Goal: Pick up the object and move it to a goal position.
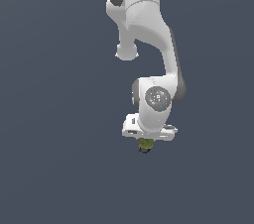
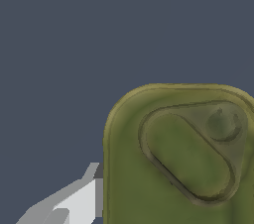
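The flat, dark slate-blue counter [image 1: 54,119] fills the background of both views and carries no markings.

The white, glossy robot arm [image 1: 144,25] with dark grey joint caps comes in from the top of the exterior view and hangs down through the middle of it, ending in a round wrist with a grey speckled disc [image 1: 158,98] and a white block-shaped flange under it.

Below that flange sits the hand [image 1: 145,149], seen mostly from above, so its fingers are nearly hidden under the wrist in the exterior view. In the wrist view one light grey, angular finger [image 2: 74,203] shows, lying right against the side of the can.

The small olive-green box-shaped can with rounded edges [image 1: 146,143] sits directly under the hand, peeping out just below the flange in the exterior view, slightly towards that view's left of the wrist's centre, with a dark bit at its lower end. In the wrist view the can [image 2: 178,168] is very close to the camera and fills a large part of the picture; its end face shows a raised rim, a long oval pressed shape and a small round dimple. The one visible finger touches the can's side; the other side is out of the picture, so the hand appears closed around the can. Whether the can rests on the counter or is lifted clear of it cannot be told.
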Robot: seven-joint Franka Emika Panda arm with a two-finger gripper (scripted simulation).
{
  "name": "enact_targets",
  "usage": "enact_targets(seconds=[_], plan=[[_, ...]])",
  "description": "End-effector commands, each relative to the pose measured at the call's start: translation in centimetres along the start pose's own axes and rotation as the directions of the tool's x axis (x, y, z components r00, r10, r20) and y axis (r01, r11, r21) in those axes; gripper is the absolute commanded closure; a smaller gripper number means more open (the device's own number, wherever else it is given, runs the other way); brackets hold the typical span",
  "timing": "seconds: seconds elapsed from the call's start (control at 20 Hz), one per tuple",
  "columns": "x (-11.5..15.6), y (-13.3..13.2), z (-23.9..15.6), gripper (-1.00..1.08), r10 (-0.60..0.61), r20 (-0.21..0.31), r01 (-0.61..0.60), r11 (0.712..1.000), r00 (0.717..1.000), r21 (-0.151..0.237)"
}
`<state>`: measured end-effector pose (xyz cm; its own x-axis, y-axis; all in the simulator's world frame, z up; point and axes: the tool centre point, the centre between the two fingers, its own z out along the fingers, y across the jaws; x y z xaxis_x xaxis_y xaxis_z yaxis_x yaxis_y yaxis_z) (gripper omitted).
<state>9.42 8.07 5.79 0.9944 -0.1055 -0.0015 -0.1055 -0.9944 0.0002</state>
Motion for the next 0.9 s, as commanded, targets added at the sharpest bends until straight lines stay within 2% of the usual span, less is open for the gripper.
enact_targets(seconds=[0.0,0.45,0.85], plan=[[0.0,0.0,-0.1,1.08,0.000,-0.001,0.000,1.000,1.000,0.000],[-0.1,-0.2,-0.5,1.08,0.000,0.000,0.000,1.000,1.000,0.000],[-0.8,-1.6,-4.7,1.08,0.000,0.000,0.000,1.000,1.000,0.000]])
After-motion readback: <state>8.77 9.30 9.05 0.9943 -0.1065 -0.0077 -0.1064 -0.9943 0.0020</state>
